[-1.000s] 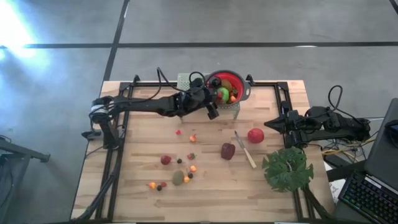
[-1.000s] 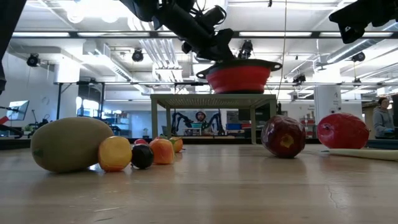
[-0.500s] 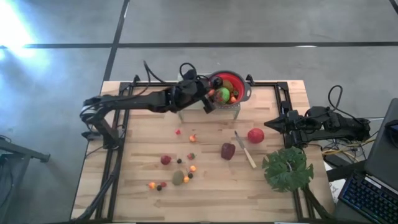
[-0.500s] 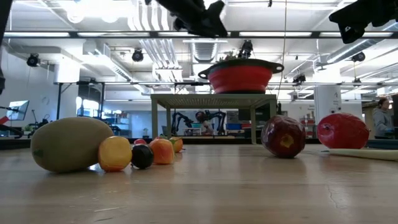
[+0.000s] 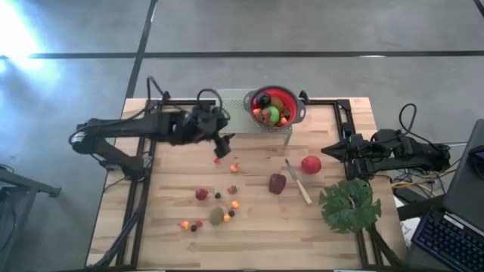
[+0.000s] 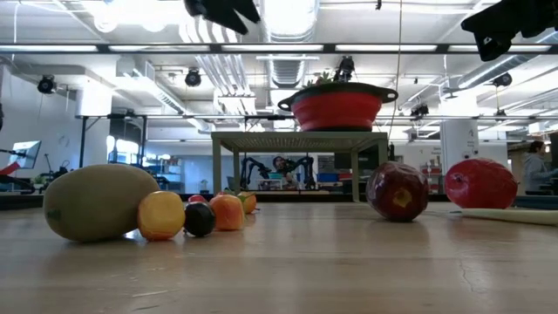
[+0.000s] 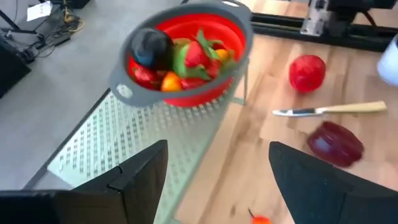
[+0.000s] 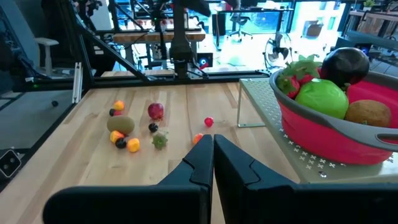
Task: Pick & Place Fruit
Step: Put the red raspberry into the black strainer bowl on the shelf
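A red colander bowl (image 5: pixel 274 106) stands on a metal mesh rack (image 5: pixel 257 127) at the table's far middle. It holds a green apple (image 8: pixel 320 96), a dark fruit (image 7: pixel 151 46), strawberries and orange pieces. My left gripper (image 5: pixel 223 143) hangs open and empty left of the rack, above the table; its wrist view shows its fingers (image 7: pixel 140 171) apart. A red apple (image 5: pixel 310 164), a maroon fruit (image 5: pixel 277 183), a kiwi (image 5: pixel 217 217) and several small fruits lie on the wood. My right gripper (image 5: pixel 329 151) waits shut at the right.
A pale-handled knife (image 5: pixel 297 181) lies between the maroon fruit and the red apple. A big green leaf (image 5: pixel 349 205) sits at the near right corner. Black frame rails run along the table's left, right and far edges.
My left gripper has drawn back from beside the red bowl toward the table's left edge and has risen, leaving the low view's upper part. The bowl and the fruits on the table have stayed where they were.
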Robot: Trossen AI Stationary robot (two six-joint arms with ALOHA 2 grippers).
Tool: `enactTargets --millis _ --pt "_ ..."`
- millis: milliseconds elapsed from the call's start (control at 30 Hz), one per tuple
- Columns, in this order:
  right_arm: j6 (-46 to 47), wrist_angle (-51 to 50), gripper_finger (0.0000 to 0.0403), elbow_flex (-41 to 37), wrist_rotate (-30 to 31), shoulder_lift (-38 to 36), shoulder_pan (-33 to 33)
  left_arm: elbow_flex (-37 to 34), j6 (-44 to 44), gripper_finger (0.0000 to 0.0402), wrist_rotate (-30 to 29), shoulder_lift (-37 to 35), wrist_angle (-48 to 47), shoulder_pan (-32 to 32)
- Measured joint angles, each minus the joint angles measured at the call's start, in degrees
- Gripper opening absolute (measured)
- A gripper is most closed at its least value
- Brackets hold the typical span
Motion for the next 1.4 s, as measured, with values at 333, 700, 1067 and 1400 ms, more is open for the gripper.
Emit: enactTargets --millis 333,700,1067,1400 --pt "0.0 0.0 0.0008 0.0 0.0 0.0 0.0 -0.9 -14.6 0.0285 -8.0 0.4 -11.4 -10.8" --pt "0.0 0.0 0.0008 0.0 0.0 0.0 0.0 -9.2 -24.3 0.0285 -2.3 1.7 -13.5 -21.9" --pt "0.0 0.0 0.0008 0.0 0.0 0.0 0.0 -23.8 -23.4 0.0285 -3.0 1.7 10.9 -24.3" --pt "0.0 0.0 0.0008 0.0 0.0 0.0 0.0 -33.5 -17.0 0.0285 -3.1 1.7 23.0 -23.6"
